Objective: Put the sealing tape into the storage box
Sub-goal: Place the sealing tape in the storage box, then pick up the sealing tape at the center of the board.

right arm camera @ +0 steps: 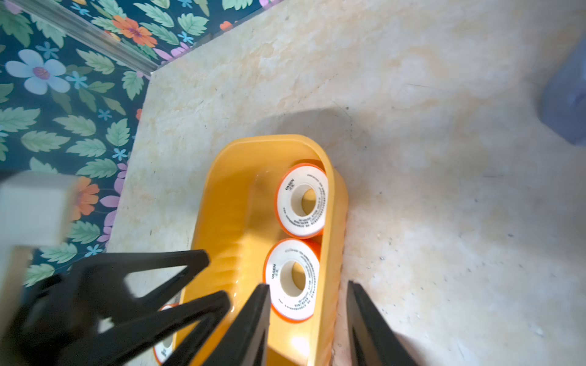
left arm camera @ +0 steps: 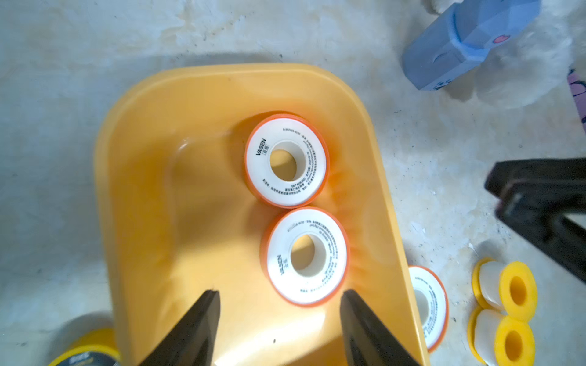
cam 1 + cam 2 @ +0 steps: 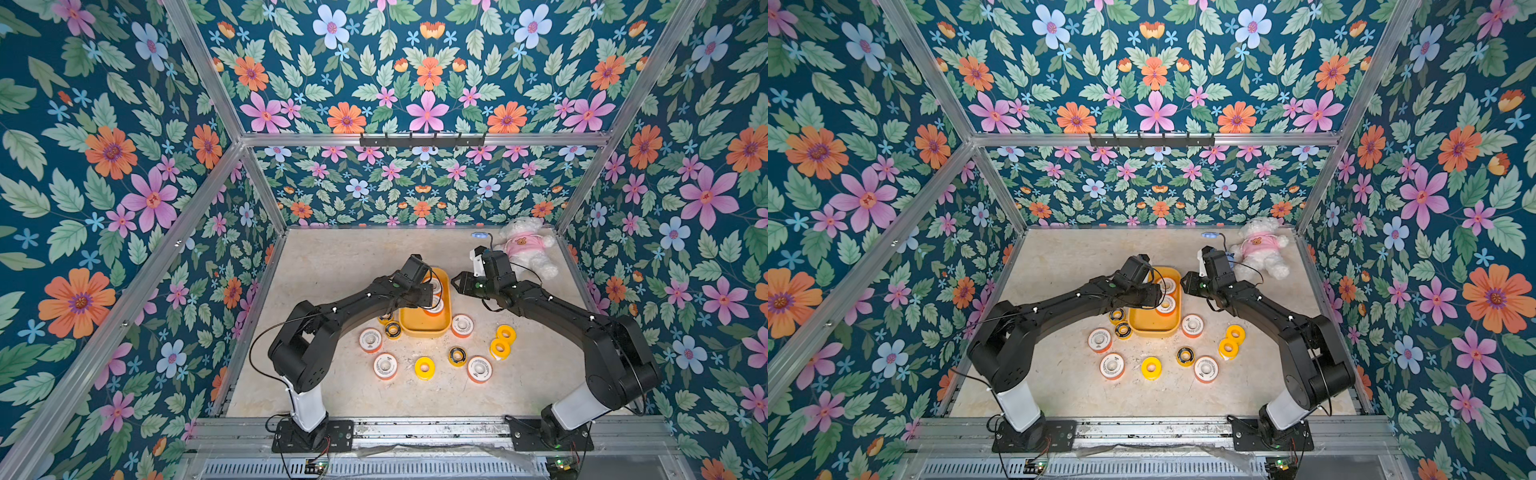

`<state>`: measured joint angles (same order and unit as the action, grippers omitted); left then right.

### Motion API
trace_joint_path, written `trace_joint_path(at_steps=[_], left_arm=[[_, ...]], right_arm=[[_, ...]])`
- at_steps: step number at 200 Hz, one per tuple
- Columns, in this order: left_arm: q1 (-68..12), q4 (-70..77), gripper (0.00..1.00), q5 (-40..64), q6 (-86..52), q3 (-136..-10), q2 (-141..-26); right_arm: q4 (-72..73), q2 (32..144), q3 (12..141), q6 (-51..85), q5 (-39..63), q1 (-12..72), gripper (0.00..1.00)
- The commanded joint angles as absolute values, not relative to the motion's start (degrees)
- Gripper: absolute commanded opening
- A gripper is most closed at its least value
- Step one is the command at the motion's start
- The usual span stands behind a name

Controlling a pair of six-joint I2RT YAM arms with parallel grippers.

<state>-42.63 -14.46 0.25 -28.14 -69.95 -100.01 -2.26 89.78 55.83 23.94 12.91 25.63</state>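
Note:
The storage box [image 3: 424,328] is a yellow-orange tray in the middle of the table. Two white-faced, orange-rimmed rolls of sealing tape [image 2: 287,160] [image 2: 306,256] lie flat inside it along one long wall. My left gripper [image 2: 279,296] hangs open over the box, its fingers empty. My right gripper [image 1: 309,285] is open too, one finger over the box and one outside its wall, above the nearer roll [image 1: 293,279]. Several more rolls lie on the table in front of the box: white-and-orange [image 3: 385,365], yellow [image 3: 424,368], black-and-yellow [image 3: 457,355].
A white teddy bear in a pink shirt [image 3: 528,249] lies at the back right, behind my right arm. A blue gadget [image 2: 469,41] sits beside it. Flowered walls close in the table on three sides.

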Motion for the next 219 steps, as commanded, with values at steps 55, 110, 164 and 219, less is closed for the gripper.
trace_joint_path(at_steps=[55, 110, 164, 219], left_arm=[[-41.9, -10.8, 0.66, -7.6, -28.9, -59.3, -86.5], [-41.5, -11.5, 0.66, -9.5, -29.9, -55.5, -82.2], [-41.5, -11.7, 0.66, -9.8, -30.2, -54.4, -81.6], [-41.4, -12.0, 0.66, -10.2, -30.3, -54.1, -81.9]], right_arm=[[-8.6, 82.3, 48.5, 21.0, 7.9, 29.4, 0.43], [-7.8, 80.2, 43.5, 22.4, 8.0, 32.6, 0.40], [-7.2, 82.9, 42.7, 23.1, 7.5, 34.0, 0.36], [-6.6, 86.5, 42.7, 23.6, 5.7, 34.0, 0.36]])
